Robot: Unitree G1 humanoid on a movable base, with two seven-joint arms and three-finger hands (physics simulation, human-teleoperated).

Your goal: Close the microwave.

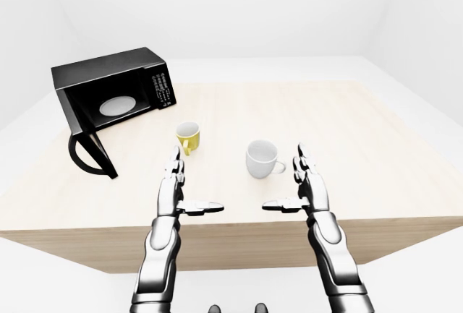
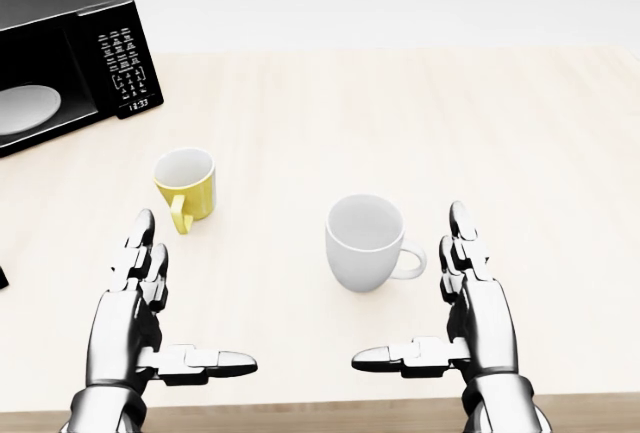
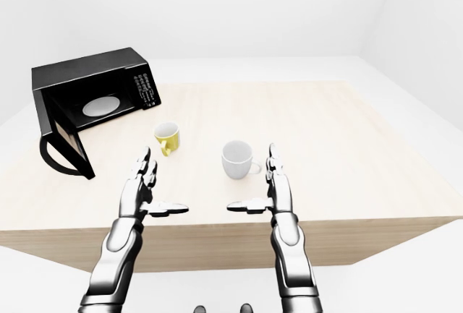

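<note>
A black microwave [image 1: 112, 85] stands at the upper left of the wooden table [image 1: 347, 132], a white plate visible inside. Its door [image 1: 92, 152] hangs wide open, swung out toward me on the left side. My left hand [image 1: 181, 183] hovers open over the table's near edge, below and right of the door, touching nothing. My right hand [image 1: 300, 183] is likewise open, thumb pointing inward, well right of the microwave.
A yellow mug [image 1: 189, 137] sits between the microwave and my left hand. A white mug [image 1: 262, 158] stands just above and left of my right hand. Bare tabletop stretches to the right.
</note>
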